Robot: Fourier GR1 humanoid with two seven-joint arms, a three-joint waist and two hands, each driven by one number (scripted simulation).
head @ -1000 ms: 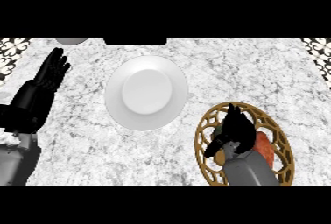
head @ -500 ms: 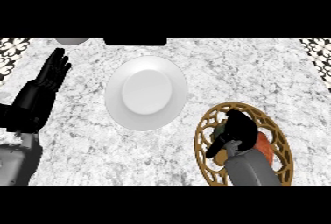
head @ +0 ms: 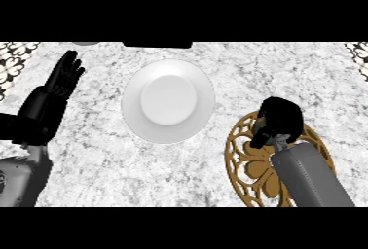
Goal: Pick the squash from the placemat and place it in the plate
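- our right hand (head: 279,121) sits curled over the far edge of the gold placemat (head: 248,163), at about four o'clock from the plate (head: 168,101); the fingers are closed around something.
- we cannot see the squash clearly: it is probably inside that fist, and a sliver of greenish colour (head: 259,127) at the hand's left side may be it.
- the plate lies bare at the counter's centre, well apart from the placemat.
- to do this step well, we should lift straight up until clear of the mat before heading toward ten o'clock.
- aim for the plate's inner well, not the raised rim, and lower until the squash rests before the fingers uncurl.
- our left hand (head: 52,99) rests at nine o'clock, fingers straight and up, holding nothing; it stays out of the way.
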